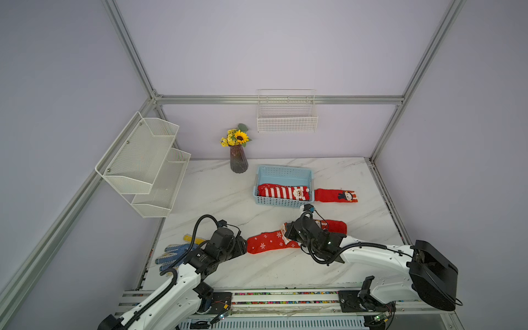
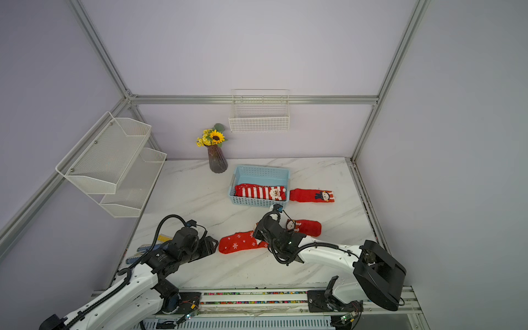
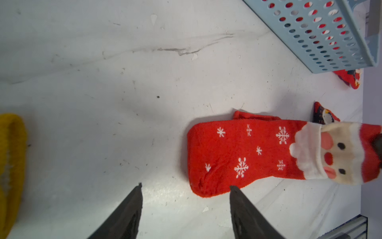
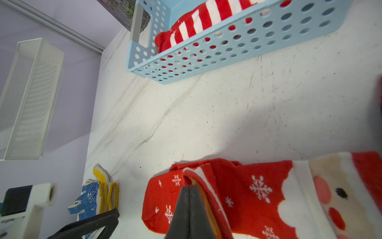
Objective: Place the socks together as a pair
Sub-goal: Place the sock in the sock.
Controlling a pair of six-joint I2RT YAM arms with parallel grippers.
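Aligning the pair: my right end effector [image 4: 189, 187] pinches the snowflake sock [image 3: 237, 153]; left end effector [image 3: 185, 185], parted, must grip its toe

No text, label, brand, number or sign can be read in any view. In both top views a faint pale mark sits on the black housing of the left arm [image 1: 201, 258], too small to make out. The snowflake sock [image 3: 244, 153] bears only snowflakes and a Santa face.
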